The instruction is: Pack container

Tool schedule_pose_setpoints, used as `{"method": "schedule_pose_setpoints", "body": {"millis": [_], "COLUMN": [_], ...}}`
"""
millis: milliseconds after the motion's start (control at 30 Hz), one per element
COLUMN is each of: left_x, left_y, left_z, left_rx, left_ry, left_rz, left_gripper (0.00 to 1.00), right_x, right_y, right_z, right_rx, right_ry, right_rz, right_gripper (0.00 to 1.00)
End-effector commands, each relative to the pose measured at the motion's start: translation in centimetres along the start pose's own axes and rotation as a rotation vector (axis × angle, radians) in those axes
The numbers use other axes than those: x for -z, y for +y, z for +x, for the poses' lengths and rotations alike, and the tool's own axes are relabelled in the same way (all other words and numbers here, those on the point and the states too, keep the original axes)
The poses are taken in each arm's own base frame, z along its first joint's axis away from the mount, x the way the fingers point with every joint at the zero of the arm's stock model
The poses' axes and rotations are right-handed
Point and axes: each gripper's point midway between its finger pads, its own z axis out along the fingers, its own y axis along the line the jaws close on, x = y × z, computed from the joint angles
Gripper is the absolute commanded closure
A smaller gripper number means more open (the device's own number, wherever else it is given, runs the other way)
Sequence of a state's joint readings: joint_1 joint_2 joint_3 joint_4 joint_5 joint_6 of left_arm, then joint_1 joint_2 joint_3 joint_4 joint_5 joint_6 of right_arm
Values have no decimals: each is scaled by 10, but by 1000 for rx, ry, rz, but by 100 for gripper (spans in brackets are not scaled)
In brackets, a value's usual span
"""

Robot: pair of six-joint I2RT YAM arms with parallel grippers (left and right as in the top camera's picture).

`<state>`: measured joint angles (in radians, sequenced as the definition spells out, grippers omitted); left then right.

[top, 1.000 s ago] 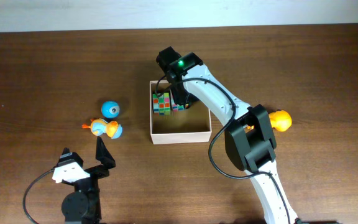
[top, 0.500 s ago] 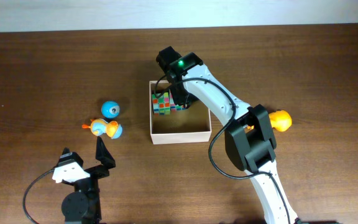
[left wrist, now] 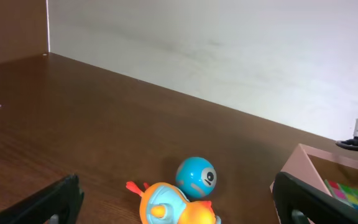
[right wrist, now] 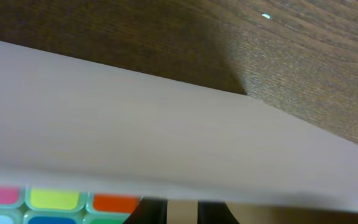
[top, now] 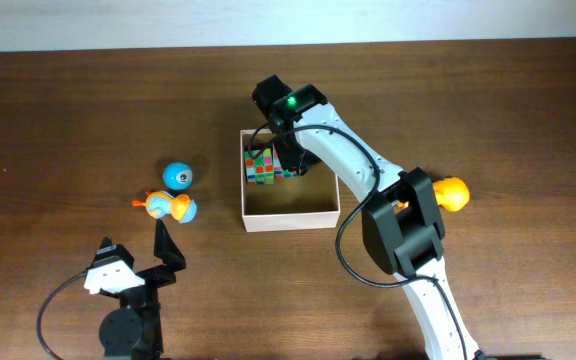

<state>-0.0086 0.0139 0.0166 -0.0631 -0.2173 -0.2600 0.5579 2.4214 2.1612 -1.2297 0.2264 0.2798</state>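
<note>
The left gripper (top: pixel 131 243) is noted wide open and empty, a blue ball (top: pixel 177 176) and duck toy (top: pixel 171 207) are seen beyond it, and the container (top: pixel 290 222) is found mid-table, with the right gripper (top: pixel 290 163) closed beside a colour cube (top: pixel 259 166) inside.

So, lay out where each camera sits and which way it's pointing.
Overhead: fixed above the table, looking down at a slant; both arms show, left gripper open, right gripper inside the container.
Left wrist: low over the table, facing the blue ball, duck toy and container corner; its own fingers frame the view.
Right wrist: close against the container's white wall, puzzle cube at the frame's bottom; dark fingertips barely show.
Shared: all three views show the container and puzzle cube.
</note>
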Motion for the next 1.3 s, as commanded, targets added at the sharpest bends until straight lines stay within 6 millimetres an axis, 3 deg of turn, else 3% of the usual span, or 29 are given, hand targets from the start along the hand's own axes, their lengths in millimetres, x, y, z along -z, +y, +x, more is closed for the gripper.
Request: {"method": "schedule_pose_setpoints", "body": {"millis": [0,133,200,533,767,967,1100,1267], "left_x": [0,0,0,0,0,0,0,0], "left_y": [3,3,3,3,3,3,3,3], "left_z": [0,0,0,0,0,0,0,0], "left_rx": [-14,-14,-14,-14,-14,-14,-14,-14], "left_ry": [-6,-6,-6,-6,-6,-6,-6,-6], "left_rz": [-11,-11,-11,-11,-11,-11,-11,-11], "left_gripper": [1,1,1,1,1,1,1,1], "right_x": [12,27,35,70,87,92,90,76], "right_y": [-8,-11,-13,-9,33,61,72,82], "right_z": [-3,-5,-4,4,24,35,41,46], "right_rx": [-5,-6,-8,8,101,157,167,152], "right_ry": [-21,-42,-47,-71,-14,-7,4,16], "right_rz": [-2,-8,-10,-38,-248,-281,-289,-304], "right_gripper": [87,86,80,79,75,76,85,85]}}
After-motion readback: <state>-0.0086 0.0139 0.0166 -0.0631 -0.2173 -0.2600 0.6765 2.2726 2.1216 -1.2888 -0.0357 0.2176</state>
